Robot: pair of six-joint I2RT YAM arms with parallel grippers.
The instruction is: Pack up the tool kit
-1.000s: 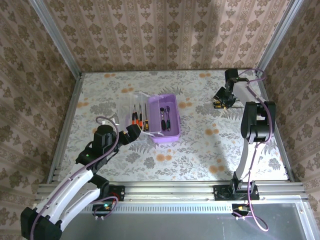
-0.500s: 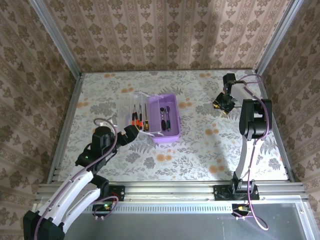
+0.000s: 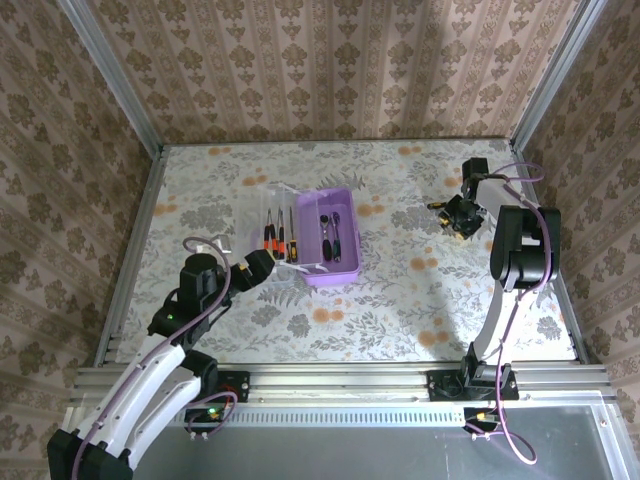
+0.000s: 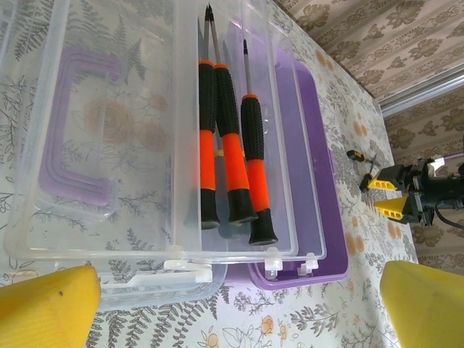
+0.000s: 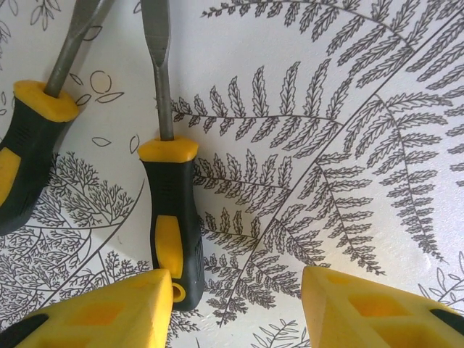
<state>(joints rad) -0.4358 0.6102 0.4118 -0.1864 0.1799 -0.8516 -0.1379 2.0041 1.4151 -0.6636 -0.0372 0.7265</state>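
The purple tool box [image 3: 333,240] stands open at mid-table, with a clear tray [image 3: 277,232] of three orange-and-black screwdrivers [image 4: 228,145] at its left side. Beside the tray lies the clear lid [image 4: 87,145] with its purple handle. My left gripper [image 3: 258,268] is open just short of the tray's near edge, its yellow fingers [image 4: 43,304] wide apart and holding nothing. At the far right, my right gripper [image 3: 462,215] is open low over the table. A yellow-and-black screwdriver [image 5: 172,217] lies against its left finger [image 5: 109,312], with a second one [image 5: 29,159] further left.
The floral table [image 3: 400,290] is fenced by metal rails and patterned walls. The right arm's cable loops above its wrist [image 3: 520,170]. The box's near wall [image 4: 319,268] and the tray's white hinge clips [image 4: 272,259] face the left gripper.
The right gripper has shifted right and slightly toward the near side, over the loose screwdrivers. The left gripper has stayed still near the tray.
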